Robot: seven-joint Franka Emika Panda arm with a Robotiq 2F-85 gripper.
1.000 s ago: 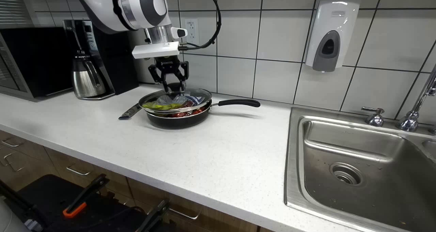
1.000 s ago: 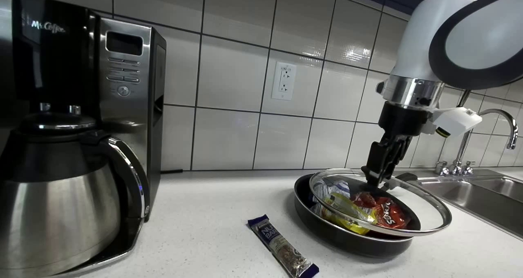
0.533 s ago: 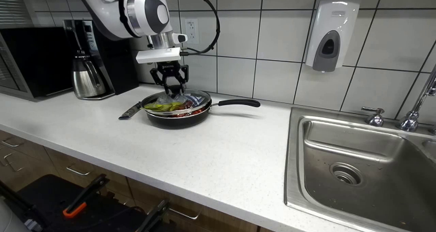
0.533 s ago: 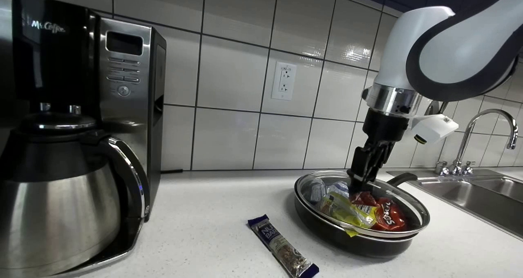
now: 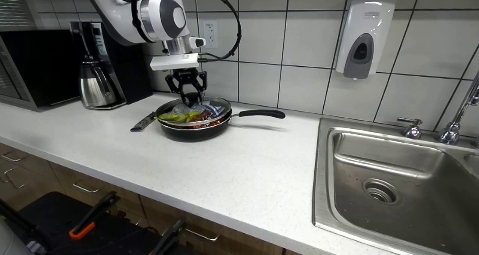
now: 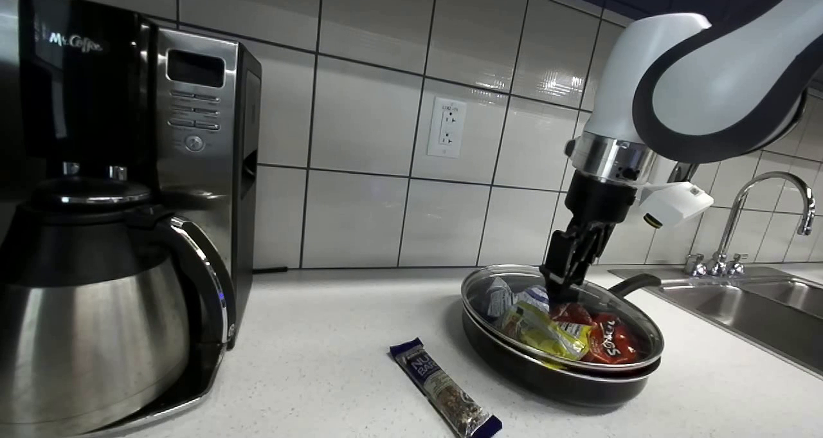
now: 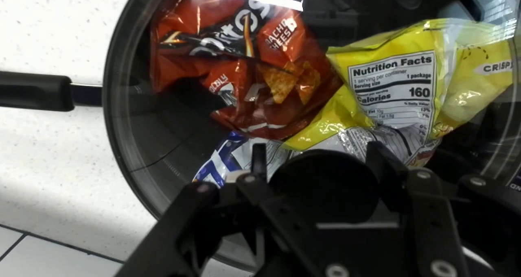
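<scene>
On the white counter, the black pan now lies almost squarely beneath the glass lid, which overhung one side a second earlier, with snack bags showing through the glass and the claw pinching the lid's black knob.

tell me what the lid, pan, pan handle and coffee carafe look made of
Lid: probably glossy clear glass, maybe plastic; the red chip bag shows through beneath bright reflections.
Pan: likely metal with a dark coating, judging by its bright rim.
Pan handle: black plastic or rubber, given its even, low-shine surface.
Coffee carafe: apparently brushed stainless steel body, from its soft streaks.
</scene>
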